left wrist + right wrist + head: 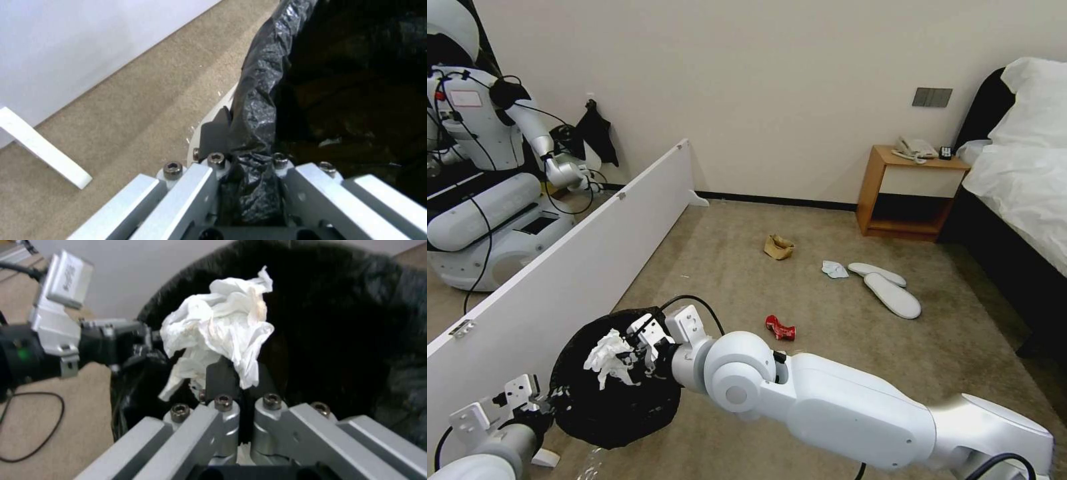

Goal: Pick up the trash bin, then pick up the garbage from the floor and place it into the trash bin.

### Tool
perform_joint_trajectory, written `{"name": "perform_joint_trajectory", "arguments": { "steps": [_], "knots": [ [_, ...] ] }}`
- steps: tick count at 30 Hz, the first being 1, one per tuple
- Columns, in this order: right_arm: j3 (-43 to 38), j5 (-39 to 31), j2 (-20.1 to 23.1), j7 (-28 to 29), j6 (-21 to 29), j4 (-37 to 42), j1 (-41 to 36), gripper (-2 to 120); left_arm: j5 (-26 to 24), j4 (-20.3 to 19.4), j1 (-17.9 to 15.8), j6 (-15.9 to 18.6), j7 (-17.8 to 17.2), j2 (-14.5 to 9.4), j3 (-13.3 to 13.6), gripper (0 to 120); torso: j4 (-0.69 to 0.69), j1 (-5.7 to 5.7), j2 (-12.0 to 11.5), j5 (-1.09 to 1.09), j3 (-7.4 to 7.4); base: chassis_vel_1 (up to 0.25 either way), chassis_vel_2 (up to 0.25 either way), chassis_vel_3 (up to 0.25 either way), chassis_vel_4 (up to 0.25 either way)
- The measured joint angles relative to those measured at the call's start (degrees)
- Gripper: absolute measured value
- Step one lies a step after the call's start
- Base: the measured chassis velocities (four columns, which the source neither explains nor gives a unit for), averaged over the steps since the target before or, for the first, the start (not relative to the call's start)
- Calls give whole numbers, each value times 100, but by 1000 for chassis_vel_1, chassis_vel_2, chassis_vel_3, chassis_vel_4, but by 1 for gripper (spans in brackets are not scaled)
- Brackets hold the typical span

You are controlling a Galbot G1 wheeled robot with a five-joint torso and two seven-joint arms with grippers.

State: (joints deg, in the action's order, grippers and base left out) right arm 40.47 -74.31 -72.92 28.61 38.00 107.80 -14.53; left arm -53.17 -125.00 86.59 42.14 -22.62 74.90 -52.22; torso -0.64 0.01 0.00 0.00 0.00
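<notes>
Black-lined round white plastic trash bin (617,393) clamped at its rim by left gripper (249,166), crumpled white tissue (222,330) pinched by right gripper (238,386) over its mouth, not yet dropped; crushed red can (780,327), brown paper bag (778,247), 2 white slippers (887,288) beyond the bin.

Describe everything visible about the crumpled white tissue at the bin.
The crumpled white paper tissue is a creased, loosely bunched wad with faint yellowish stains. The right tool is shut on its lower end, its dark fingertips pinching it, holding it over the open mouth of the black-bag-lined round bin. The left tool grips the bin's rim.
</notes>
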Motion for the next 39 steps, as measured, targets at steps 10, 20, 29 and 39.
{"name": "perform_joint_trajectory", "arguments": {
  "steps": [10, 20, 29, 39],
  "knots": [
    [54, 96, 6, 40, 63, -82, -148, 0, 23, -6, 13, 0, 12, 43, 2, 2, 0, 0, 0, 0, 0, 0, 0, 0, 0],
    [13, 120, 34, 50, 97, -75, -174, 37, 55, 40, 12, 0, 24, 46, 9, 2, 0, 0, 0, 0, 0, 0, 0, 0, 0],
    [-63, 118, 96, 63, 113, -9, -162, 65, 92, 96, -1, 0, 27, 49, 33, 2, 0, 0, 0, 0, 0, 0, 0, 0, 0],
    [-262, 109, 124, 95, 114, 119, -164, 98, 118, 132, -1, 0, 32, 43, 38, 2, 0, 0, 0, 0, 0, 0, 0, 0, 0]
  ]
}}
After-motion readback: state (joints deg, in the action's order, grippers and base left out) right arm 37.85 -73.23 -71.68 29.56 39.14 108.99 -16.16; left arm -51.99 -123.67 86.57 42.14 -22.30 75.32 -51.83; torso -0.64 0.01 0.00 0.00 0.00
